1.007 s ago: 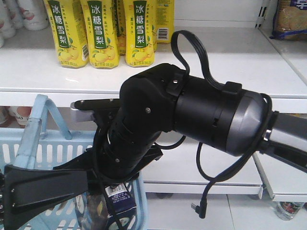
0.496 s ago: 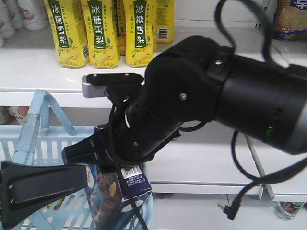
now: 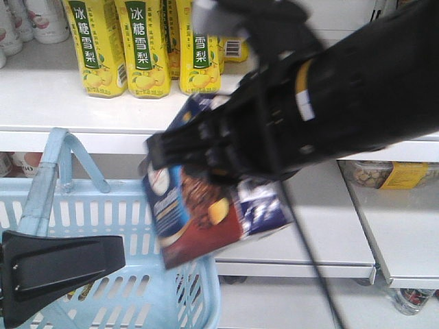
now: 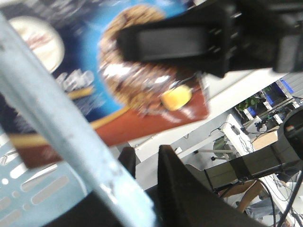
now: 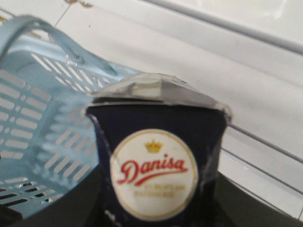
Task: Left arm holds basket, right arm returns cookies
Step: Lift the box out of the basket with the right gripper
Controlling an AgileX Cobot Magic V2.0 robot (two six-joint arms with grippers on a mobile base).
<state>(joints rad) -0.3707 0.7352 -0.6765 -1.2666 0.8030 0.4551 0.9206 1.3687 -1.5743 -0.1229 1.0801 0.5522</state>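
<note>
Holding the tilted cookies (image 3: 206, 219) beside the basket (image 3: 137, 226) is the right claw (image 3: 199, 157); left claw (image 4: 137, 182) grips its handle (image 3: 44, 178)

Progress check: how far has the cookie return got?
Done: the cookies box is out of the basket, tilted in the air. In hand: the right gripper clamps it; the left gripper sits at the basket. Left: setting it on a shelf.
</note>
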